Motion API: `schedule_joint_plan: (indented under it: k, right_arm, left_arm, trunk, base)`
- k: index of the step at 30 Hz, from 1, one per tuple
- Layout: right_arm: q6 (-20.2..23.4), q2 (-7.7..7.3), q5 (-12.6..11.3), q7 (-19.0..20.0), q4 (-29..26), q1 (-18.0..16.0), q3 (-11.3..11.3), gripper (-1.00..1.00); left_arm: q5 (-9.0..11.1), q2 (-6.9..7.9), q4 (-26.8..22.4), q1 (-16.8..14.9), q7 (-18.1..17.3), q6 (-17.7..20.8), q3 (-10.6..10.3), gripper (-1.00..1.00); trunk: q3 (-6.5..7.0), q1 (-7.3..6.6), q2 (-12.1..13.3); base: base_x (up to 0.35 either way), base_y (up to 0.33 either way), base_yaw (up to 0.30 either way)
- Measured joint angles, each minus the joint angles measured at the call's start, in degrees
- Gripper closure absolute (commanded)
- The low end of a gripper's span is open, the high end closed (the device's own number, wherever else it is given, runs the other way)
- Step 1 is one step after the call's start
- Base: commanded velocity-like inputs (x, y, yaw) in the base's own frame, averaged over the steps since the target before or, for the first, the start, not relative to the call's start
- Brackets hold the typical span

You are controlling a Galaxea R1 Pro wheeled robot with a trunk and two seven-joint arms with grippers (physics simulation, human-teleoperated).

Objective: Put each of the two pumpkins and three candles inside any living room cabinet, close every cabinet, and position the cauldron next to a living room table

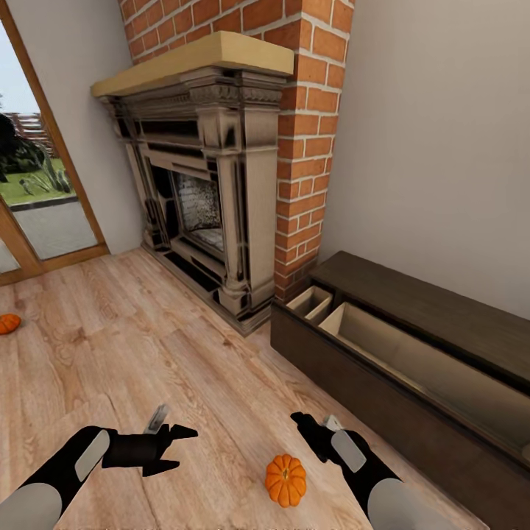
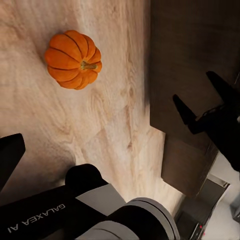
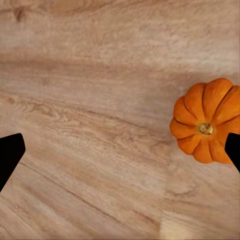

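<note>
- Right gripper, lower right of head view: fingers apart, nothing between them, hanging over bare floor. Wrist cam shows its two black tips at the frame's side edges, wide gap.
- Left gripper, lower left of head view: jaws apart too, empty, pointing toward frame center.
- Pumpkin sits on the floor at bottom center, between the two grippers, nearer the right one, touching neither. In right wrist cam the pumpkin lies just beside one fingertip, stem up.
- Left wrist cam: same pumpkin on the planks, w/ the right gripper seen apart from it against the dark cabinet front.
- 2nd pumpkin at far left edge, mid-height, on the floor, well apart from both arms.
- Cabinet along the wall at right: long drawer pulled out, pale inside, looks empty as far as visible.
- Fireplace w/ brick chimney at upper center; glass door at upper left.
</note>
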Motion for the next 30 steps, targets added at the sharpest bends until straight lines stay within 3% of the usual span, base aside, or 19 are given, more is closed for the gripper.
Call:
schedule_joint_plan:
  k: [6, 11, 14, 18, 30]
  right_arm:
    - [-2.3, 2.11, 0.0, -0.6, 0.6, 0.0, -0.1, -1.0]
    - [-2.6, 2.08, -0.1, -0.5, 0.7, 0.0, -0.4, -1.0]
    - [-2.7, 1.78, -0.9, -0.3, 0.8, 0.2, -1.8, -1.0]
    - [-2.9, 0.88, -2.1, 0.3, 0.8, 0.5, -6.6, -1.0]
    - [-4.5, -3.59, -2.3, 1.2, 1.2, 1.4, -8.2, -1.0]
  left_arm:
    - [0.0, 0.1, 0.0, 0.0, 0.0, 0.0, 0.0, -1.0]
    - [0.0, 0.17, 0.0, 0.0, 0.0, 0.0, 0.0, -1.0]
    - [0.1, 0.2, 0.0, 0.0, 0.0, 0.0, 0.0, -1.0]
    - [0.3, 0.21, 0.0, 0.0, -0.1, 0.1, 0.0, -1.0]
    - [0.3, 0.22, 0.0, 0.0, -0.2, 0.1, 0.0, -1.0]
  trunk:
    - [-1.08, 1.32, -2.4]
    - [-1.97, 2.42, -4.4]
    - [-2.51, 3.08, -5.6]
    - [-3.23, 3.95, -7.2]
    - [-5.39, 6.59, -12.0]
  base:
    - [0.0, 0.0, 0.0]
    - [0.0, 0.0, 0.0]
    - [0.0, 0.0, 0.0]
    - [0.0, 0.0, 0.0]
    - [0.0, 0.0, 0.0]
